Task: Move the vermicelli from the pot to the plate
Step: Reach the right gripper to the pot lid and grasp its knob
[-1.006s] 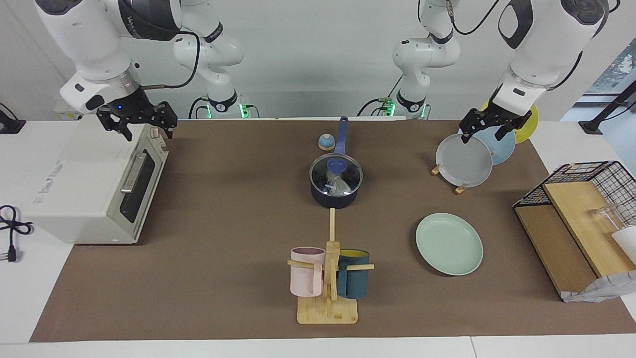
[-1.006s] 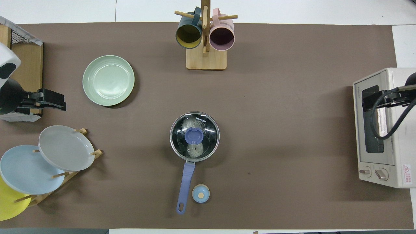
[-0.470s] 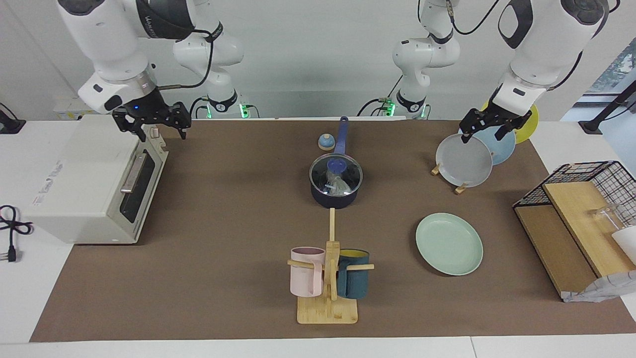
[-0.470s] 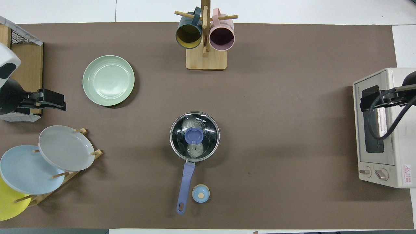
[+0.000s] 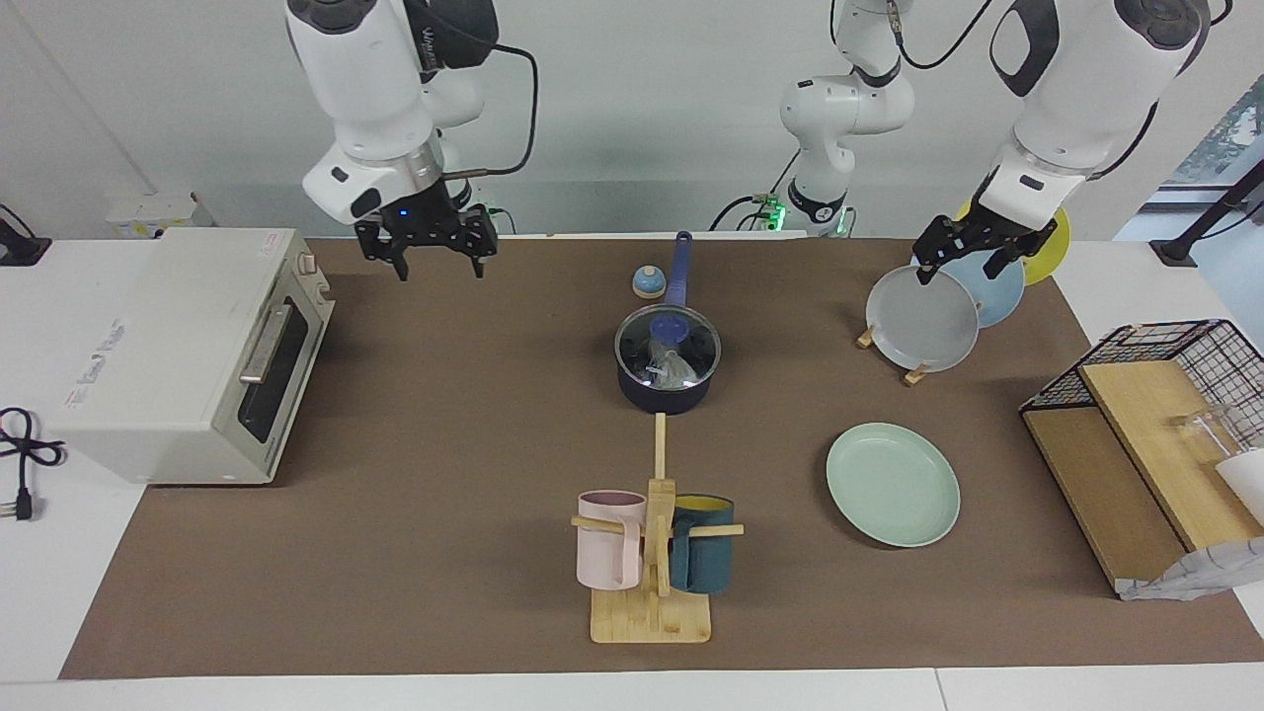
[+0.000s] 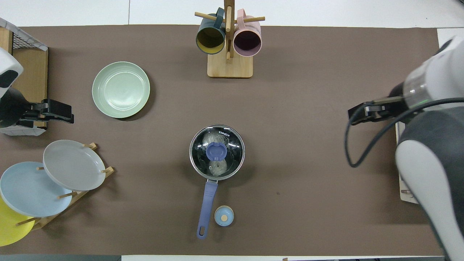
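My right claw hangs in the air over the brown surface, between the toaster oven and the pot, its two fingers spread apart and holding nothing. My left claw waits in the air near the plate rack at the left arm's end of the surface, fingers parted and empty as well.

The pot sits near the middle of the surface with its glass lid on, the blue knob in the centre and the long blue handle pointing toward me. Through the glass the vermicelli shows as pale nests in the pot's black inside. A small blue round object stands just beside the handle, near its end.

The mint green plate lies flat and bare on the surface, farther from me than the rack and toward the left arm's end, well apart from the pot. The rack props up the grey plate, a light blue plate and a yellow plate in a tilted row.

A wooden mug tree stands farther from me than the pot, a pink mug and a dark teal mug hanging on its pegs. A wire basket with wooden boards rests at the left arm's edge of the surface.
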Action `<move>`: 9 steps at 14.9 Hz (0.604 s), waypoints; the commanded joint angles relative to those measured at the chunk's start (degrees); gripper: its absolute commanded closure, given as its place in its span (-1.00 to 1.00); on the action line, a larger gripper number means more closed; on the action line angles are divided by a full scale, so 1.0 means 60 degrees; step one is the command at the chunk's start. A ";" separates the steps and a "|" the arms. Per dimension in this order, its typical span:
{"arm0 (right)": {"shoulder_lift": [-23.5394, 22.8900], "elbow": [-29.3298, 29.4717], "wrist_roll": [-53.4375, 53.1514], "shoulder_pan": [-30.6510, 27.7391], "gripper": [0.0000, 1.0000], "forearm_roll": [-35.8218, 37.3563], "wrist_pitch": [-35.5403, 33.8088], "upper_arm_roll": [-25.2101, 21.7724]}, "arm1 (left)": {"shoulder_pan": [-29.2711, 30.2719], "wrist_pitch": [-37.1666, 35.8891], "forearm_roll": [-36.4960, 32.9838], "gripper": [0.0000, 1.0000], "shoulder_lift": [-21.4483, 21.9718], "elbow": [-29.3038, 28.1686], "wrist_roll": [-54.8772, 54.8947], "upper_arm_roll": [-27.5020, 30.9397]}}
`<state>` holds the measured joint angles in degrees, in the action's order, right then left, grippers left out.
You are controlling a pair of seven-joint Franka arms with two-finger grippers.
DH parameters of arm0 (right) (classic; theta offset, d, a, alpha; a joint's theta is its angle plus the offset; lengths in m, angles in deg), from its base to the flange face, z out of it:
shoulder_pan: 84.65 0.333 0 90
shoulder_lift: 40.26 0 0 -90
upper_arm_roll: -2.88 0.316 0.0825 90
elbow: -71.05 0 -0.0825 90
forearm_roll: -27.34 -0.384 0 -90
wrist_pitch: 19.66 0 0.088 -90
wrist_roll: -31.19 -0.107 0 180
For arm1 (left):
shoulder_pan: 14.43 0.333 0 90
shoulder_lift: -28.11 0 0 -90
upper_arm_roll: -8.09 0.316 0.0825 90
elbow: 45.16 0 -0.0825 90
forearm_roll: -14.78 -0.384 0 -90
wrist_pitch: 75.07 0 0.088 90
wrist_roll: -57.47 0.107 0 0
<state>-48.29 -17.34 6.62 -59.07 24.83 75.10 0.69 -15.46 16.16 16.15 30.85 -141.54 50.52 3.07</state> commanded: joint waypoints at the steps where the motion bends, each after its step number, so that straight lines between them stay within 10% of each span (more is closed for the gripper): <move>1: -0.1031 0.0697 -0.0985 0.0889 -1.00 -0.0139 0.0347 -0.0060 | 0.0112 -0.0043 -0.0082 -1.00 0.0218 -0.0182 0.0044 -0.0057; 9: -0.1838 0.0757 -0.2817 0.2413 -1.00 -0.0052 0.1593 -0.0046 | 0.0112 -0.0043 -0.0082 -1.00 0.0218 -0.0182 0.0044 -0.0072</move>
<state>-56.61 -14.34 -7.82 -46.49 24.82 83.40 0.79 -15.46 16.16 16.15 30.85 -141.54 50.53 3.07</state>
